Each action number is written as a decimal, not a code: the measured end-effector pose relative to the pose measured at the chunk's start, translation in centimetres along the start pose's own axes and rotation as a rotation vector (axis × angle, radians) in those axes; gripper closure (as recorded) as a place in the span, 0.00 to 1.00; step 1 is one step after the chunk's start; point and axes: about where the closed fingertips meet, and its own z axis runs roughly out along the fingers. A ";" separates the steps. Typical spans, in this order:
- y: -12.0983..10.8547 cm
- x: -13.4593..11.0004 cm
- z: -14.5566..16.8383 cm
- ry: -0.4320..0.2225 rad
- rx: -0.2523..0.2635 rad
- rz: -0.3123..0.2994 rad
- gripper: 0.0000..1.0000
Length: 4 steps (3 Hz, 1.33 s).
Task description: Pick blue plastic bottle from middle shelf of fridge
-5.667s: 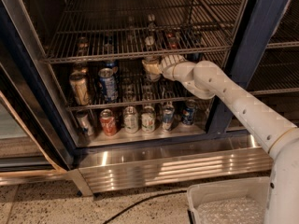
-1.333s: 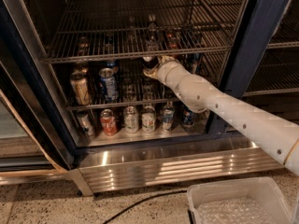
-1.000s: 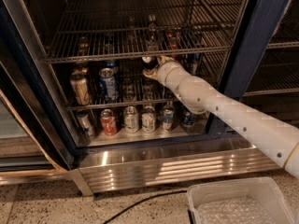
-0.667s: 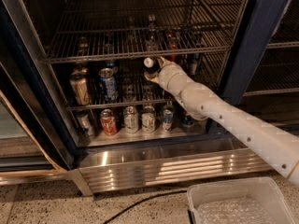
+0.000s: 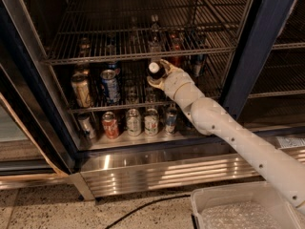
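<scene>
The slim blue plastic bottle [image 5: 154, 69], held tight in the white hand [image 5: 160, 76], has been lifted above the grey wire middle shelf [image 5: 119, 107], ready to be pulled out.

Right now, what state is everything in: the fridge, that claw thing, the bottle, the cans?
fridge: door open, wire racks exposed.
gripper: inside the fridge above the middle shelf, shut on the bottle.
blue plastic bottle: capped, tilted, white cap facing out, held off the rack.
shelf cans: upright.
bottom-row cans: upright.
white bin: on the floor, open-topped.
</scene>
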 end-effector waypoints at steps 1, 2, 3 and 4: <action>-1.0 -1.8 -1.2 -0.060 0.033 0.024 1.00; -1.9 -3.4 -2.1 -0.110 0.042 0.043 1.00; -2.3 -4.6 -3.4 -0.149 0.039 0.068 1.00; -2.3 -4.6 -3.4 -0.149 0.039 0.069 1.00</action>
